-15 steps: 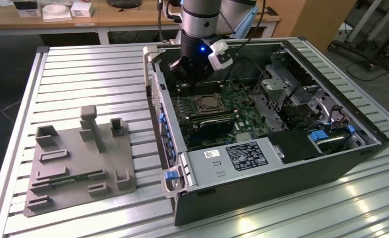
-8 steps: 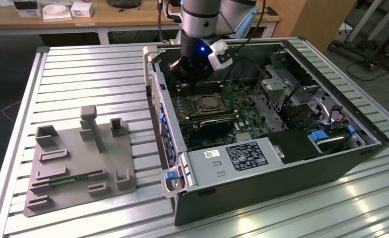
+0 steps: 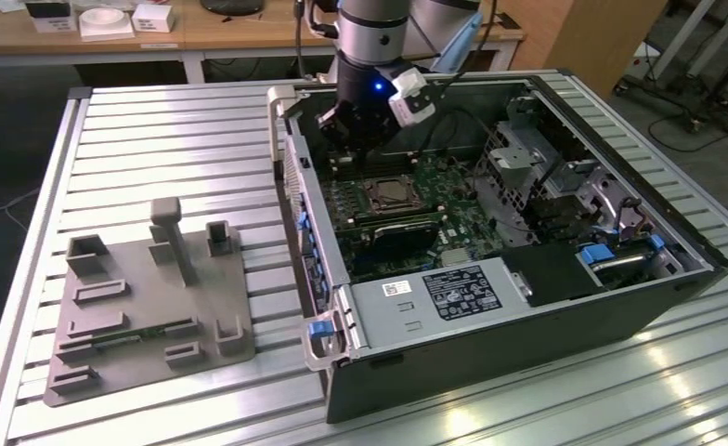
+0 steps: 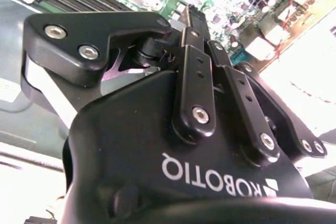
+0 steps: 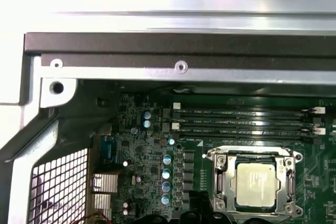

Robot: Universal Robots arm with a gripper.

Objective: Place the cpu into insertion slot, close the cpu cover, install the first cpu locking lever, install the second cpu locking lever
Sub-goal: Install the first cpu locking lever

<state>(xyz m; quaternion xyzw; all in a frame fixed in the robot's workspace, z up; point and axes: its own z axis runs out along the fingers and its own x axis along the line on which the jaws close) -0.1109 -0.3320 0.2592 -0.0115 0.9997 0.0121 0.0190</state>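
A silver robot arm [image 3: 370,37] reaches down into an open black computer case [image 3: 612,307] lying on its side on a silvery slatted metal table [image 3: 178,139]. Its black gripper [image 3: 349,158] [image 4: 190,18] hangs over the green circuit board [image 3: 457,214], just off the left side of the square, silver-rimmed insertion slot [image 5: 216,157]. Its jaws are drawn together on nothing.

The small square cpu [image 5: 255,182], pale metal on top, sits in the slot. The thin silvery cpu cover [image 5: 285,182] lies flat around it. Long dark memory slots [image 5: 241,121] run just beside. A grey moulded fixture plate [image 3: 153,316] rests on the table, well apart, toward the exterior view's left.
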